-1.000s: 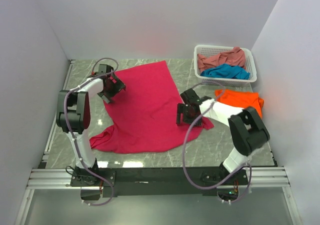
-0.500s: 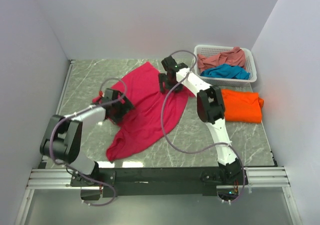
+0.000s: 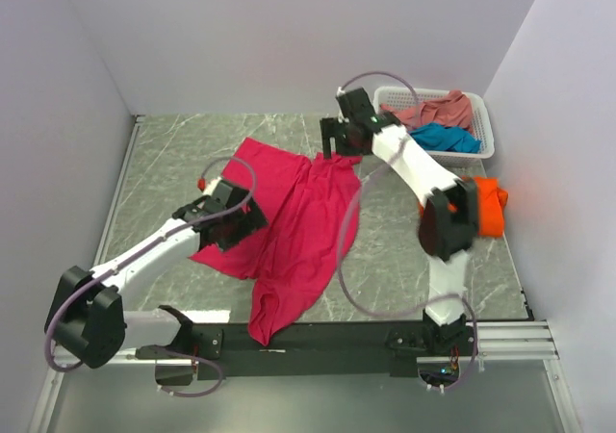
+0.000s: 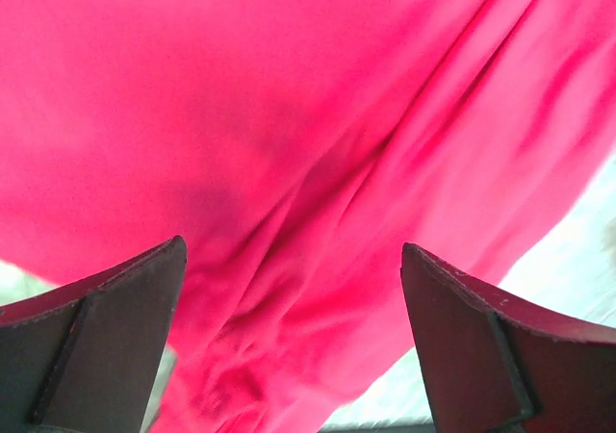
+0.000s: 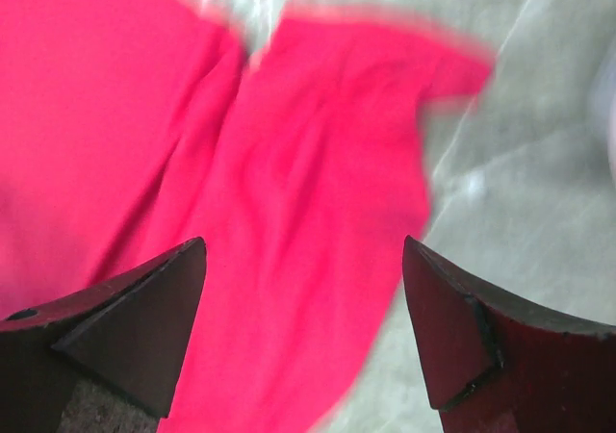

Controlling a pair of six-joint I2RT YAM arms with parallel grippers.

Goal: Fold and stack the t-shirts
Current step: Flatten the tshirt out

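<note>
marble table [image 3: 173, 154], white walls [image 3: 269, 38], magenta t-shirt [image 3: 298, 221]

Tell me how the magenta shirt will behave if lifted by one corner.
Probably floppy: the magenta shirt lies in soft creases. It would likely sag and trail; its bunched lower end reaches the near edge of the table. Seemingly light, thin cloth.
</note>
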